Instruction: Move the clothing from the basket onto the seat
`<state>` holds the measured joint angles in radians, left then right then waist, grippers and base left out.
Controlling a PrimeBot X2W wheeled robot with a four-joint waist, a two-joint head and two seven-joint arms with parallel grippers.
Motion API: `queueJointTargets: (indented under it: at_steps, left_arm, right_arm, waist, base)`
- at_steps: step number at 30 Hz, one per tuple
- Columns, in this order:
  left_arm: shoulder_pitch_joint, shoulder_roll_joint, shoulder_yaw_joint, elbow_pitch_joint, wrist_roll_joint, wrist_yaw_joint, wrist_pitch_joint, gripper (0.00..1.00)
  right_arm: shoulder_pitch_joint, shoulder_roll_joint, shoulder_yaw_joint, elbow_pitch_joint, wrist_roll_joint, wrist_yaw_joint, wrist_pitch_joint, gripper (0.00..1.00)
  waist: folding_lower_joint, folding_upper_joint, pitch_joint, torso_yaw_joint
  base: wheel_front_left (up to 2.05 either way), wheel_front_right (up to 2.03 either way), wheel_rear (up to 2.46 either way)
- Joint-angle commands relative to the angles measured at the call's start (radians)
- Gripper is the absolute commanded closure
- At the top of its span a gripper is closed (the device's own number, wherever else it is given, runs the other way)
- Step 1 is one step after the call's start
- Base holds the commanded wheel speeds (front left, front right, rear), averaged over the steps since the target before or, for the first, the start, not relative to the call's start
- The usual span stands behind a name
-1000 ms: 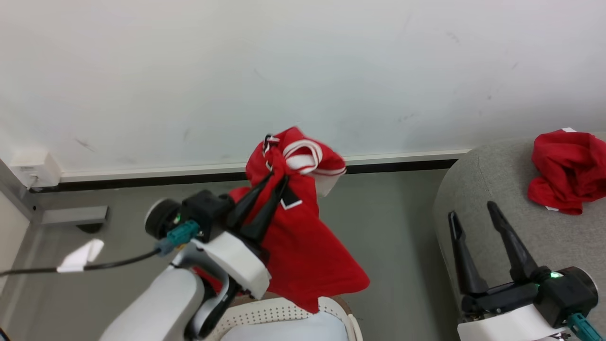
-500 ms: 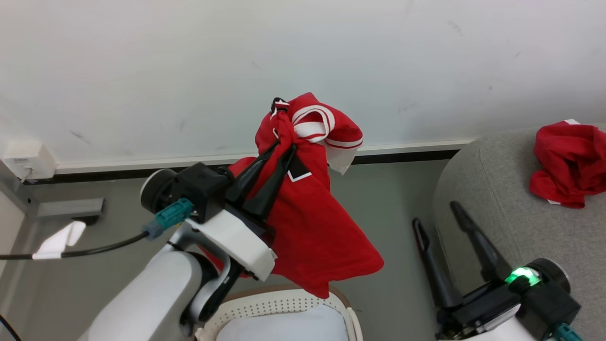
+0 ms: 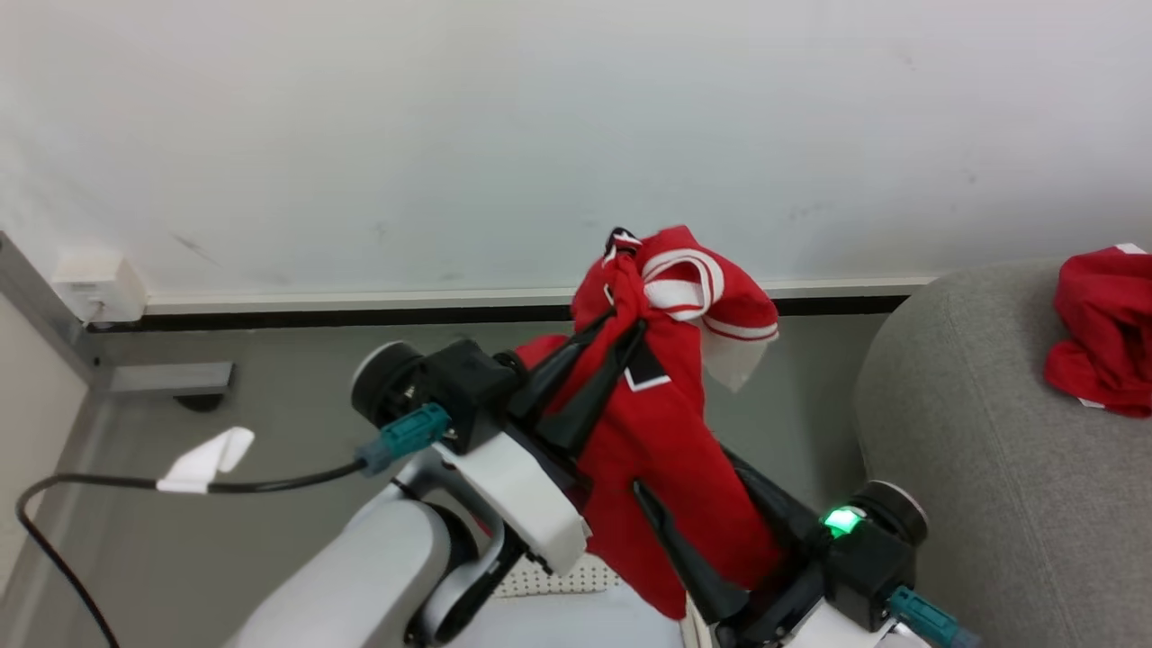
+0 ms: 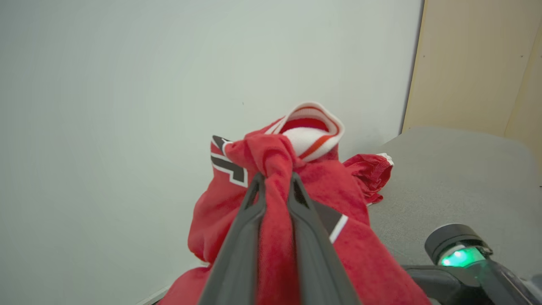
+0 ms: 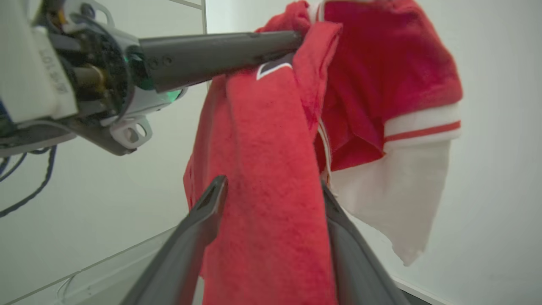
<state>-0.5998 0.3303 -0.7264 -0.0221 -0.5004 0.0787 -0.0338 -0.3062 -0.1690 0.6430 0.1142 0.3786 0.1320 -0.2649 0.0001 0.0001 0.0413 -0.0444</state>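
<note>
Aloft, the left claw (image 3: 627, 321) clamps the clothing (image 3: 670, 432), the right claw (image 5: 271, 186) spread apart around it.

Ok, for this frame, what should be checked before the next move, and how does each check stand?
1. Left gripper shut on the clothing: ok.
2. Right gripper open, one finger on either side of the hanging fabric: ok.
3. Right gripper shut on the fabric: not ok, not yet closed.
4. Hem clear of the basket: cannot tell.
5. Bare room on the seat: ok; another red garment lies further along it.
</note>
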Motion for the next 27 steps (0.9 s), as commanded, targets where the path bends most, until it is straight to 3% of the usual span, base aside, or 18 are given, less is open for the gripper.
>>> queueJointTargets:
  at_steps: [1,11,12,13,14,15,27]
  left_arm:
    - [0.015,-0.014,-0.017,0.007,-0.003,-0.009,-0.001,1.00]
    - [0.040,-0.074,-0.084,0.025,-0.015,-0.030,-0.012,1.00]
    - [0.042,-0.076,-0.087,0.027,-0.014,-0.030,-0.013,1.00]
    - [0.044,-0.077,-0.088,0.030,-0.015,-0.028,-0.014,1.00]
    - [0.046,-0.075,-0.087,0.033,-0.016,-0.025,-0.015,1.00]
    - [0.047,-0.073,-0.086,0.034,-0.016,-0.024,-0.016,1.00]
    - [0.072,-0.055,-0.077,0.048,-0.032,-0.002,-0.020,1.00]
  right_arm:
    - [-0.029,-0.003,0.039,0.038,0.025,-0.003,0.001,0.00]
    - [-0.083,0.017,0.121,0.142,0.090,-0.003,0.001,0.00]
    - [-0.081,0.018,0.126,0.150,0.092,-0.003,0.001,0.17]
    - [-0.080,0.018,0.130,0.157,0.093,-0.003,0.001,0.53]
    - [-0.078,0.020,0.131,0.160,0.095,-0.003,0.001,0.83]
    - [-0.075,0.022,0.133,0.162,0.097,-0.003,0.001,1.00]
    - [-0.048,0.010,0.113,0.117,0.094,-0.003,0.001,1.00]
  waist:
    - [-0.0001,-0.0001,-0.014,0.032]
    - [-0.0001,-0.0001,-0.030,0.121]
    - [-0.0001,-0.0001,-0.033,0.130]
    - [-0.0001,-0.0001,-0.035,0.137]
    - [-0.0001,-0.0001,-0.038,0.143]
    - [-0.0001,-0.0001,-0.041,0.148]
    - [-0.0001,-0.0001,-0.046,0.136]
  base:
    - [0.00,0.00,0.00]
    - [0.00,0.00,0.00]
    - [0.00,0.00,0.00]
    - [0.00,0.00,0.00]
    - [0.00,0.00,0.00]
    - [0.00,0.00,0.00]
    - [0.00,0.00,0.00]
